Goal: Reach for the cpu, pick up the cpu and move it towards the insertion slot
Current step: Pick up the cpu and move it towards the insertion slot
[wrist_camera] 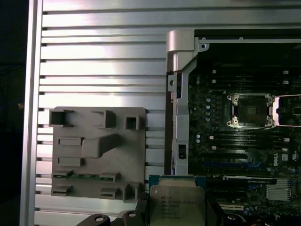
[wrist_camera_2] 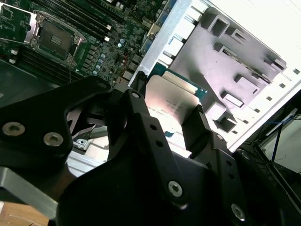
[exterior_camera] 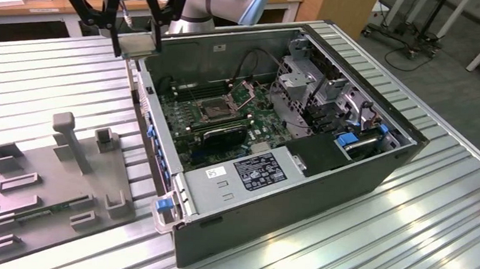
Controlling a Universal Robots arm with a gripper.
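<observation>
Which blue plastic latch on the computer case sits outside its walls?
The blue plastic latch on the case's outer corner nearest the grey plastic fixture. The other blue latch sits inside, beside the black block.

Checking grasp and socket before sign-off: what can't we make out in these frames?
- Silvery square cpu: lower edge cut off in the first wrist view; black gripper fingers cover its sides in the second wrist view.
- Dark square insertion slot with silvery frame: contacts too small to check in the exterior view.
</observation>
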